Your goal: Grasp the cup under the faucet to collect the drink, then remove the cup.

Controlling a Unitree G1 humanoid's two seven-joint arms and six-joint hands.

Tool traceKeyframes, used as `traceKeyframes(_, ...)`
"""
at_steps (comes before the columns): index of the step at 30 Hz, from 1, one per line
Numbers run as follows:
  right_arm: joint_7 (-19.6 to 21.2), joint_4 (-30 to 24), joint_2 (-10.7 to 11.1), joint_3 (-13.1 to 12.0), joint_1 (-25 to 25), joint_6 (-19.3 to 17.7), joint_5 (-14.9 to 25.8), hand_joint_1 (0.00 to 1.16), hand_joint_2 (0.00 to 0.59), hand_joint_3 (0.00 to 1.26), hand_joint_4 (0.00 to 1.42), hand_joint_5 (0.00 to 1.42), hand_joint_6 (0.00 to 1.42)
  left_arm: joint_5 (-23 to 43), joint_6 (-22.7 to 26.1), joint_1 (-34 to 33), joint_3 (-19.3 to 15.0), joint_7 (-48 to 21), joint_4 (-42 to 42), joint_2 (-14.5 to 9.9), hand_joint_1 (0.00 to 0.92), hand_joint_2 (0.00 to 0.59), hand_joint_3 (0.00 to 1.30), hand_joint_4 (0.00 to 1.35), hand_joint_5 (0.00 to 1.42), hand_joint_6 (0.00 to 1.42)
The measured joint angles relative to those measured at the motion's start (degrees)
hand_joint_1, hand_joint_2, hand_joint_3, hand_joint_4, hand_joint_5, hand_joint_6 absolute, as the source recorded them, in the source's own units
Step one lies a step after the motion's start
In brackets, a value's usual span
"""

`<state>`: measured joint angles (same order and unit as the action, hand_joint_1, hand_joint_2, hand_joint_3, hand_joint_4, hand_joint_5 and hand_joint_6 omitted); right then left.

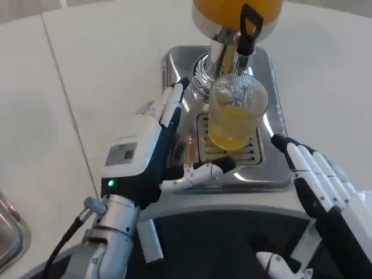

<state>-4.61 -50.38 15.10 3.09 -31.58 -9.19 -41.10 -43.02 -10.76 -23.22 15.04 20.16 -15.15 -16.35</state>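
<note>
A cup (237, 115) stands on the drip tray (273, 125) beneath the faucet (249, 32), catching orange drink; the left robot hand (156, 152), spread, flanks the cup, the right robot hand (317, 174) waiting open beside the tray.

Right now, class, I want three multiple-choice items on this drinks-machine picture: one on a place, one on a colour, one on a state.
1. Where does the clear ribbed plastic cup stand?
A. on the slotted steel drip tray under the black-handled faucet
B. on the bare white table
C. in the right hand

2. What colour is the drink in it?
A. red
B. yellow-orange
C. green

3. How is the left hand?
A. gripping the cup
B. open beside the cup
C. pressing the faucet

Answers: 1 A, the cup sits on the grille below the spout. 2 B, yellow liquid fills its lower part. 3 B, its fingers are spread left of the cup, not touching it.
</note>
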Motion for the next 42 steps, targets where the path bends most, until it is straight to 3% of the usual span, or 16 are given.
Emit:
traceKeyframes(9, -2.1, -2.0, -1.6, 0.0, -0.8, 0.1, 0.1, 0.40, 0.391, 0.00, 0.00, 0.00, 0.00, 0.8, -2.6, -2.8, 0.6, 2.1, -4.4, 1.9, 0.108, 0.026, 0.00, 0.00, 0.23, 0.25)
traceKeyframes(28, -5.5, -2.7, -5.2, 0.9, 0.2, 1.4, 0.1, 0.42, 0.383, 0.00, 0.00, 0.00, 0.00, 2.0, -4.6, -11.4, 3.7, 3.0, -15.2, 3.5, 0.136, 0.025, 0.00, 0.00, 0.26, 0.27)
traceKeyframes(37, -7.2, -3.0, -5.7, 1.4, 0.6, 2.9, 0.1, 0.43, 0.384, 0.00, 0.00, 0.00, 0.00, 1.9, -4.9, -13.7, 4.3, 4.5, -18.4, 4.5, 0.155, 0.033, 0.06, 0.08, 0.39, 0.37)
traceKeyframes(42, -7.7, -3.3, -5.8, 1.4, 0.7, 3.4, 0.1, 0.43, 0.383, 0.00, 0.00, 0.00, 0.00, 1.7, -4.3, -14.8, 4.6, 5.9, -19.7, 5.6, 0.180, 0.036, 0.11, 0.16, 0.50, 0.56)
